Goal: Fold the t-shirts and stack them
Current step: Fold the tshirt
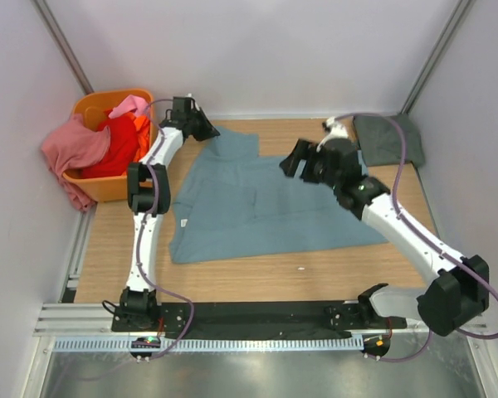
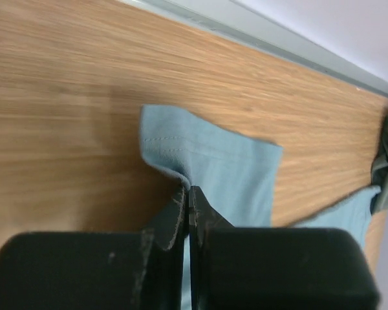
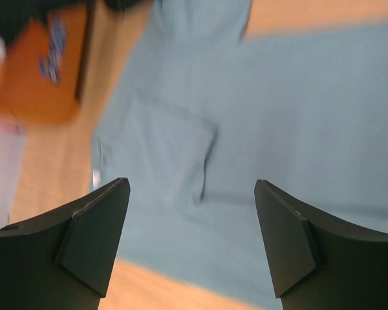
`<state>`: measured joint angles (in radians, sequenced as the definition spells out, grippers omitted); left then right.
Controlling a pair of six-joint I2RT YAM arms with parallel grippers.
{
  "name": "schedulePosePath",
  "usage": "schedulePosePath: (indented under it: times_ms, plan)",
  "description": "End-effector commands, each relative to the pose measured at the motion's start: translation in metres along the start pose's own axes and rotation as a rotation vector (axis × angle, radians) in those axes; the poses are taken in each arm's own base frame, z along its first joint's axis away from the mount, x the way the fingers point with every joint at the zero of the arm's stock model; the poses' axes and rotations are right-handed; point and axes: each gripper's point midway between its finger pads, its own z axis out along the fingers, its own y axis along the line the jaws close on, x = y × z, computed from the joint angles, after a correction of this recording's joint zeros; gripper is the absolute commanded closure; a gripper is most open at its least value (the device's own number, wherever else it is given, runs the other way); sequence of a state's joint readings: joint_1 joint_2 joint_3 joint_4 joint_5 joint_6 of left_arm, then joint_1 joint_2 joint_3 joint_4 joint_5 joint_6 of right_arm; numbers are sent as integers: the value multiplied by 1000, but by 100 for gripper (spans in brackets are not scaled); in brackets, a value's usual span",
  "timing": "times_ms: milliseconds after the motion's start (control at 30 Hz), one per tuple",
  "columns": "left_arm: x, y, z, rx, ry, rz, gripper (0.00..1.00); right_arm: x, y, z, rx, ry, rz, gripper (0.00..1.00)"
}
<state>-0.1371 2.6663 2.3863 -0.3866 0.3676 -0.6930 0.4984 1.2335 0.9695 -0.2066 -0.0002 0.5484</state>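
Orange plastic basket (image 1: 106,189) stands at the far left corner of the wooden worktop (image 1: 232,278). Contents: a red t-shirt (image 1: 116,149) and an orange t-shirt (image 1: 141,128). A pink t-shirt (image 1: 75,145) hangs out over its left rim. The dusty blue-teal t-shirt (image 1: 266,203) lies spread across the middle of the worktop. The left gripper (image 2: 189,194), near the far edge, has its fingers pressed together on a fold of that shirt's edge. The right gripper (image 3: 193,194) hovers over the same shirt, fingers spread wide, holding nothing. The dark grey-green t-shirt (image 1: 388,139) lies compact at the far right corner.
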Motion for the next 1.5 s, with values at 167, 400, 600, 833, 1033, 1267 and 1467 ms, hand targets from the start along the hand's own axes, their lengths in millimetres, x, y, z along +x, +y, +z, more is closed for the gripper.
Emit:
schedulePosePath:
  times_ms: [167, 400, 600, 833, 1033, 1267, 1467]
  plan:
    - [-21, -107, -125, 81, -53, 236, 100, -109, -101, 24, 324, 9, 37, 15]
    - [86, -101, -186, -128, 111, 385, 100, -128, -130, 28, 401, 7, 25, 14]
    - [177, -49, -234, -332, 185, 333, 100, -106, -183, 43, 510, 93, 74, 14]
    - [243, 9, -244, -416, 318, 225, 100, -125, -222, 65, 582, 89, 119, 15]
    - [253, 25, -250, -463, 320, 203, 100, -135, -252, 104, 671, 131, 111, 16]
    - [256, 26, -246, -464, 333, 197, 100, -114, -275, 126, 731, 183, 147, 18]
    - [262, 32, -241, -477, 352, 186, 100, -98, -302, 120, 751, 175, 213, 21]
